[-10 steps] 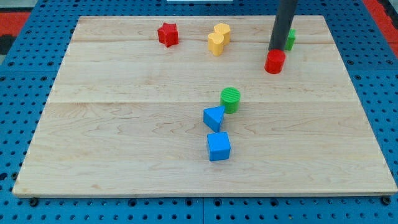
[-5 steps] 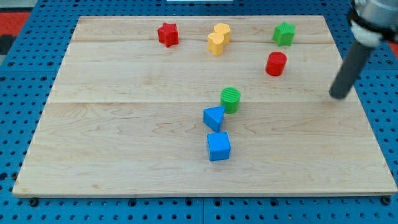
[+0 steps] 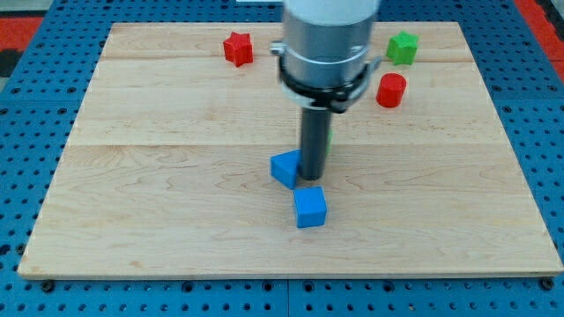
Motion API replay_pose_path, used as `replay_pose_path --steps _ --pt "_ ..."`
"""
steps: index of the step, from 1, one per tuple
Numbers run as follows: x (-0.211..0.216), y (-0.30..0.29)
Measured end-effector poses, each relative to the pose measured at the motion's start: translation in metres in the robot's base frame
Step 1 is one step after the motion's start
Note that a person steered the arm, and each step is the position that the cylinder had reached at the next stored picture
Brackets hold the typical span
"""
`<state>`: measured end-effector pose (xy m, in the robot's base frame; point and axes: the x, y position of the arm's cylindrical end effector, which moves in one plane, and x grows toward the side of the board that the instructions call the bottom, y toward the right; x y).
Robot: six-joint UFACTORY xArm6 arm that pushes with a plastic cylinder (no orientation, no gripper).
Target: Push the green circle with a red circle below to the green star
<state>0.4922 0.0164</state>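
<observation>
My tip (image 3: 311, 180) stands near the middle of the board, its rod in front of the green circle. Only a thin green sliver (image 3: 330, 143) shows at the rod's right edge. The tip touches the right side of a blue triangular block (image 3: 284, 167) and sits just above a blue cube (image 3: 309, 208). The green star (image 3: 403, 47) is at the view's top right. A red circle (image 3: 390, 90) lies just below it. The arm's body hides the board's top middle.
A red star (image 3: 236, 47) lies at the view's top left of centre. The wooden board (image 3: 132, 194) sits on a blue pegboard surface (image 3: 26, 176). The arm's wide grey body (image 3: 326, 44) covers the place where the yellow blocks stood.
My tip has swung from the board's right side to the middle, by the green circle. The blue triangular block has shifted a little to the left. The yellow blocks are now hidden.
</observation>
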Motion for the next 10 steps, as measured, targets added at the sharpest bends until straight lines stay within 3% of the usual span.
replay_pose_path --steps 2,4,5,6,7,10 --pt "-0.049 -0.003" --pt "-0.033 0.011" --pt "-0.058 0.022" --pt "-0.067 0.039" --pt "-0.048 0.055" --pt "-0.103 0.129"
